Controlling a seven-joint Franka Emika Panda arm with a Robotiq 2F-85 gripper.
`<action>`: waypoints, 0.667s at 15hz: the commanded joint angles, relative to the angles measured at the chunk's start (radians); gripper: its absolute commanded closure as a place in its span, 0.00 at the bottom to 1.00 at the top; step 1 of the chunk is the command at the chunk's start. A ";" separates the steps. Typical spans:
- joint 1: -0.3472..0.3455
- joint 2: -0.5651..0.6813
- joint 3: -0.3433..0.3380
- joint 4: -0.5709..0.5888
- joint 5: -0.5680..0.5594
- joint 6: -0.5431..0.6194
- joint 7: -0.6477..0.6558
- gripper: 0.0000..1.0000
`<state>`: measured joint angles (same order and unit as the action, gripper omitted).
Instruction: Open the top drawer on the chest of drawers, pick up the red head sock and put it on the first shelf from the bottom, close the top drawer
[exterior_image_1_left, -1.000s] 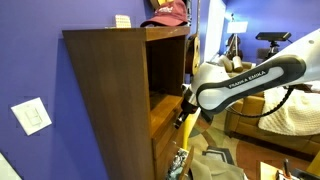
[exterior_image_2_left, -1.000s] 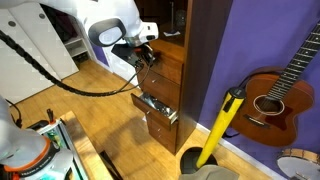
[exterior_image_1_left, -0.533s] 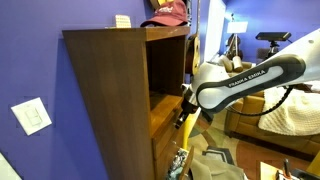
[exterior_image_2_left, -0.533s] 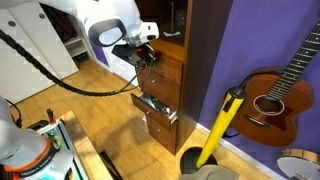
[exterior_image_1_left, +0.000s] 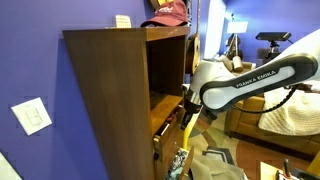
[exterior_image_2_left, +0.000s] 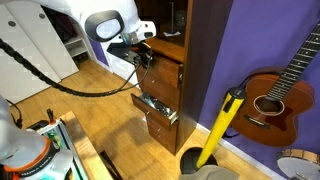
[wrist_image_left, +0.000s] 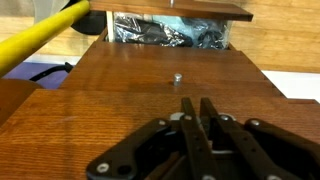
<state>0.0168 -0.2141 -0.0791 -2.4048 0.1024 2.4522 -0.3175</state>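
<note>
I am at the opening step. The end effector (wrist_image_left: 198, 104) sits up against the front of the chest of drawers (exterior_image_1_left: 110, 90), level with the top drawer (exterior_image_2_left: 166, 68). In the wrist view its fingers are slightly apart, most likely with something held between them. A small metal knob (wrist_image_left: 177, 76) sits on the wood panel just ahead of the tips. I cannot tell from here whether that knob belongs to the top drawer or to the one under it. Beyond it a lower drawer (wrist_image_left: 170, 32) stands open, full of clutter. A yellow pole (exterior_image_2_left: 222, 125) leans near the foot of the chest.

To do this well, I would first confirm which handle is the top drawer's. Then I would release the fingers, centre them on that handle, close firmly and pull straight back. The drawer's front runs level across the chest, so that is its long axis. It faces out into the room, and its travel is square to the front. Any sideways drag would likely jam it in its runners, so I judge that a slow, level pull is best. I would also keep my wrist above the open drawer below.

As for the red head sock, a reddish cloth thing (exterior_image_1_left: 168, 12) lies on the chest's top surface. I cannot say whether it is the sock.
</note>
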 joint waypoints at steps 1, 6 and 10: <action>-0.046 -0.036 0.015 -0.049 -0.137 -0.088 0.086 0.97; -0.063 -0.062 0.026 -0.089 -0.225 -0.189 0.177 0.97; -0.088 -0.100 0.007 -0.133 -0.219 -0.211 0.187 0.60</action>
<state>-0.0535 -0.2519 -0.0615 -2.4900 -0.1030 2.2673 -0.1537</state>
